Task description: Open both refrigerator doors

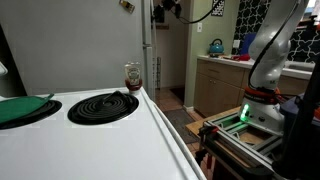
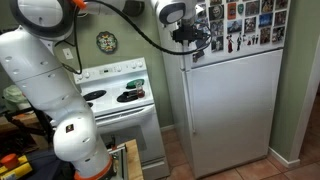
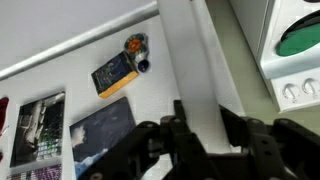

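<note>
The refrigerator stands at the right of an exterior view, with a short upper door (image 2: 245,25) covered in photos and a long plain lower door (image 2: 235,110). Both lie flush with the cabinet. My gripper (image 2: 192,40) is at the upper door's left edge. In the wrist view the door's pale edge strip (image 3: 185,50) runs down between the black fingers (image 3: 180,118), and my gripper (image 3: 203,112) is shut on it. From over the stove, my gripper (image 1: 166,8) shows at the top beside the fridge's front corner.
A white stove (image 2: 120,95) with a coil burner (image 1: 103,105), a green lid (image 1: 22,108) and a small jar (image 1: 132,76) stands right beside the fridge. Wooden cabinets (image 1: 215,85) lie beyond. The robot's base (image 1: 265,105) sits on a metal frame. Magnets and photos (image 3: 115,72) cover the upper door.
</note>
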Controlling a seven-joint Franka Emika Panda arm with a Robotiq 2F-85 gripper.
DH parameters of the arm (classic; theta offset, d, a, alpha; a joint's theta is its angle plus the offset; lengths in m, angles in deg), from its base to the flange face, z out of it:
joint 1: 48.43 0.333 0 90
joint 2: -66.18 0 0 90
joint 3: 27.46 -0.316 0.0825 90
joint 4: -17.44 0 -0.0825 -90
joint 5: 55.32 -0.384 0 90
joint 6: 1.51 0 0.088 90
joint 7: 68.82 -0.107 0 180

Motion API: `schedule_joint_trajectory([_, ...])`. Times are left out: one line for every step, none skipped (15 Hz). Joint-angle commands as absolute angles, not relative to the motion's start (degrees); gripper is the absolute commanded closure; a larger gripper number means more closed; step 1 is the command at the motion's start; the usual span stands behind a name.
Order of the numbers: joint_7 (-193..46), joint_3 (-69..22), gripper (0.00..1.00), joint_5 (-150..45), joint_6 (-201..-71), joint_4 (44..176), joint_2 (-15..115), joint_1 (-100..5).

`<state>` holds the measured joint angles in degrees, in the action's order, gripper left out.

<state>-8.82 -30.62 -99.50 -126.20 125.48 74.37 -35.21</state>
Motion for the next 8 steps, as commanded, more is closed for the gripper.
schedule_joint_trajectory([-6.68,-30.7,0.92,-100.91,-126.45,125.56,74.1,-37.0])
schedule_joint_trajectory([-6.69,-30.58,0.92,-100.76,-126.27,125.62,74.31,-37.16])
schedule_joint_trajectory([-6.73,-30.42,0.92,-100.55,-126.05,125.74,74.58,-37.35])
schedule_joint_trajectory([-6.62,-30.19,0.92,-100.26,-125.69,125.99,74.97,-37.6])
schedule_joint_trajectory([-6.35,-29.8,0.92,-100.14,-125.15,126.34,75.41,-37.95])
schedule_joint_trajectory([-6.27,-29.53,0.92,-99.72,-124.75,126.56,75.69,-38.29])
schedule_joint_trajectory([-6.2,-29.11,0.92,-99.2,-124.11,126.96,76.19,-38.78])
schedule_joint_trajectory([-5.86,-28.73,0.92,-98.74,-123.62,127.42,76.77,-39.22])
